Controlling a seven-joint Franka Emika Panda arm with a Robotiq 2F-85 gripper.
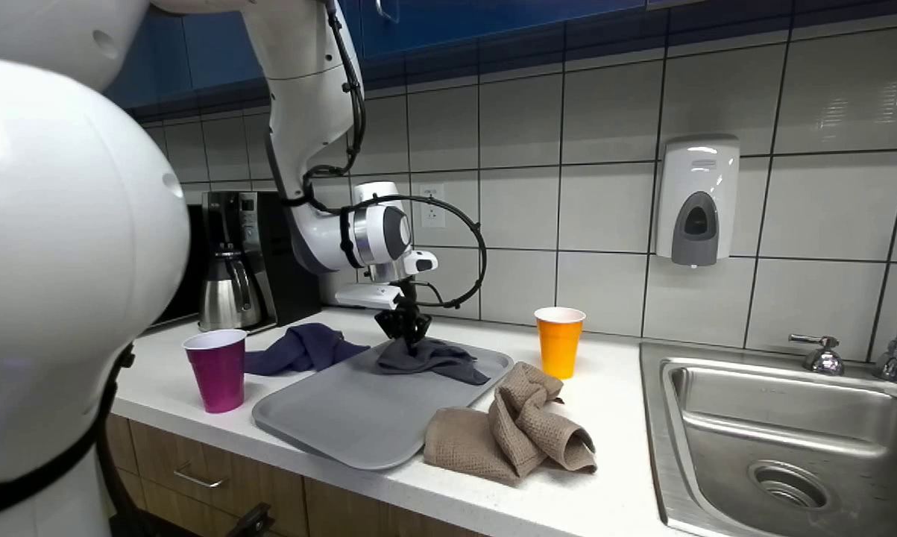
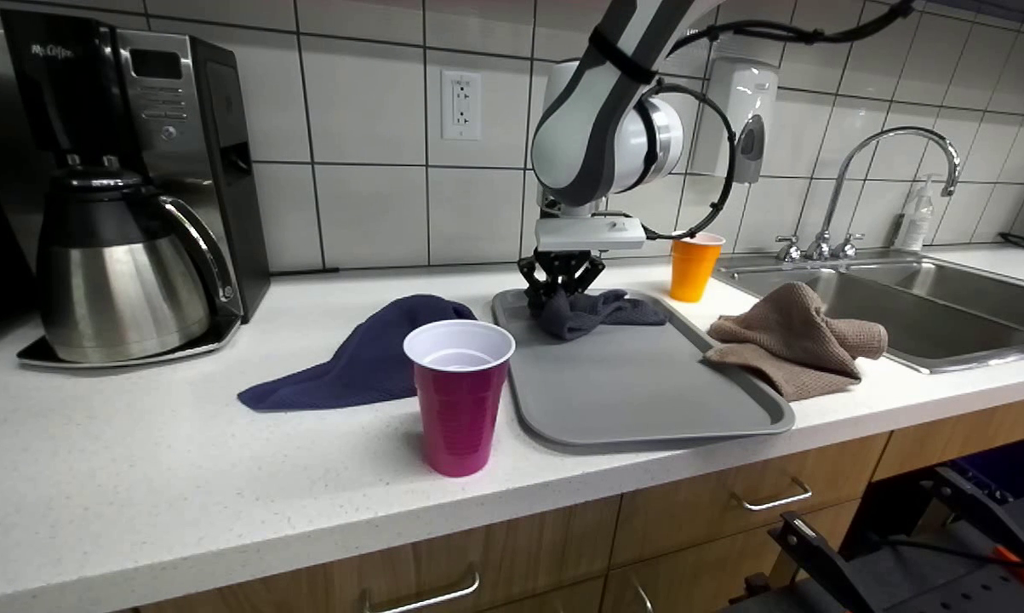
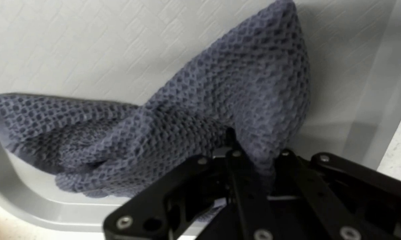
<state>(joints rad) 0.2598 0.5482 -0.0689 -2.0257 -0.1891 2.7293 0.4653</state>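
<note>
A dark grey waffle-weave cloth [image 3: 200, 96] lies crumpled at the back of the grey tray [image 1: 359, 418], seen in all views. My gripper [image 3: 256, 151] points down over it, shut with a bunched fold of the fabric pinched between its fingers. That fold bulges up past the jaws and hides most of the right fingertip in the wrist view. In an exterior view the gripper [image 2: 554, 296] sits low at the cloth's left end [image 2: 575, 317]. Most of the cloth still rests on the tray, trailing away from the jaws.
A magenta cup [image 2: 459, 409] and a navy cloth [image 2: 367, 358] flank the tray on the coffee maker's [image 2: 137, 213] side. Toward the sink [image 1: 776, 432] are an orange cup [image 1: 560, 343] and a brown cloth [image 1: 508, 432]. A tiled wall [image 1: 523, 209] rises close behind the arm.
</note>
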